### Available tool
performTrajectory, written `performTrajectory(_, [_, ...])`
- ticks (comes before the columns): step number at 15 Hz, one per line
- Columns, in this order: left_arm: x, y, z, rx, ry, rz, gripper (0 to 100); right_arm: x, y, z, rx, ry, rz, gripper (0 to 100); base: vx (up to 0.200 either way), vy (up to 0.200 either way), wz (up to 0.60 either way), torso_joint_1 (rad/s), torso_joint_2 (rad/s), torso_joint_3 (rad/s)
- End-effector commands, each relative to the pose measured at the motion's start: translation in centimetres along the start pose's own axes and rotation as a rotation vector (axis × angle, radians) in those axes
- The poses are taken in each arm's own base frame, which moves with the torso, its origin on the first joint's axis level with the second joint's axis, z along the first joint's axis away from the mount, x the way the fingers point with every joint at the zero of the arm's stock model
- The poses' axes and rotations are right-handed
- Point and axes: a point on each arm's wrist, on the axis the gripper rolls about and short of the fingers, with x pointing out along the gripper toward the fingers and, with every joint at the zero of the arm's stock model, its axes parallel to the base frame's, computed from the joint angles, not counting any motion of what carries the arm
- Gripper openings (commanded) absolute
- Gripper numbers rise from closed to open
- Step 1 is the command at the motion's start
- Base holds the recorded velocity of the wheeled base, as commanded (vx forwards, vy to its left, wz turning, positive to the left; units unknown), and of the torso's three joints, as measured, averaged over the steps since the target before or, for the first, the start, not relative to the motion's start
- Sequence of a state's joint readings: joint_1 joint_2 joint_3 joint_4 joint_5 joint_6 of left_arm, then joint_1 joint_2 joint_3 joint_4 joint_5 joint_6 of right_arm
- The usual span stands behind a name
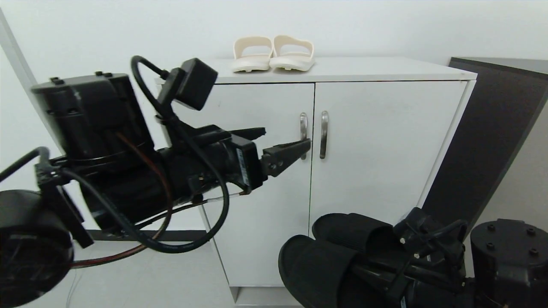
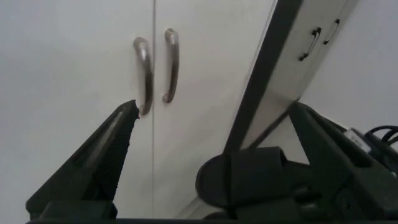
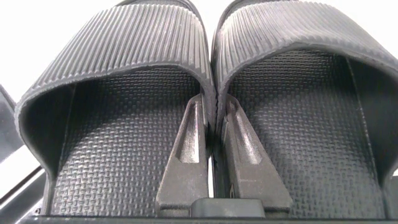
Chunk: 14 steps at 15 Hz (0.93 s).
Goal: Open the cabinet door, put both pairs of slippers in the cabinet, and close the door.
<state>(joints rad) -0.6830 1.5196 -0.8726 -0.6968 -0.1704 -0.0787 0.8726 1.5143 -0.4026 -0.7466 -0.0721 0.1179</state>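
Status: early, step 1 of 3 not yet done.

- Cabinet (image 1: pixel 385 141): both doors shut, seam closed top to bottom.
- Left tool (image 1: pixel 286 139): raised in front of the left door (image 1: pixel 274 205), fingers spread wide. One fingertip (image 2: pixel 127 115) sits just beside the lower part of the left handle (image 2: pixel 143 74). The handle is not clamped, and I cannot tell whether the tip touches it.
- Right tool (image 3: pixel 214 155): low, in front of the cabinet's right half. Fingers are pressed together, pinching the two adjoining side walls of the black slippers (image 1: pixel 338 252), so the pair hangs from it side by side, off the floor.
- Beige slippers (image 1: pixel 274 53): on the cabinet top, near the back wall, above the left door, untouched.

Done: black pair picked up, left tool lined up on the handle.

Left:
1. Grip the handle and swing the door open.
2. Put the black pair inside.
3. Fetch the beige pair and put it in.
4. Shut the door.

Judgement: roughly a fifth through.
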Motion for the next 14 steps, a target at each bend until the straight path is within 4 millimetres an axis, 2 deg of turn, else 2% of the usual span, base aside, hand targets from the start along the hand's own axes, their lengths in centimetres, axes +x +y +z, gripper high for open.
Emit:
performTrajectory(1, [3.6,-0.2,-1.7,-0.012,0.057,-0.060,100,0.0,0.0,0.0,0.000,0.002,0.000,0,0.000,0.000,0.00,0.000,0.00,0.000])
performTrajectory(5, [5.8,-0.6,-1.8,-0.057,0.085,-0.207,100,0.0,0.0,-0.2,0.000,0.008,-0.001,0,0.000,0.000,0.00,0.000,0.00,0.000])
performTrajectory(8, [6.9,1.0,-1.9,-0.151,0.119,-0.313,100,0.0,0.0,-0.3,-0.001,0.012,0.000,0,0.000,0.000,0.00,0.000,0.00,0.000])
performTrajectory(11, [8.6,1.9,-1.7,-0.222,0.112,-0.318,100,0.1,0.0,-0.4,0.001,0.015,0.000,0,0.000,0.000,0.00,0.000,0.00,0.000])
performTrajectory(14, [9.3,1.7,-1.6,-0.214,0.092,-0.250,100,0.1,0.0,-0.4,-0.001,0.018,0.000,0,0.000,0.000,0.00,0.000,0.00,0.000])
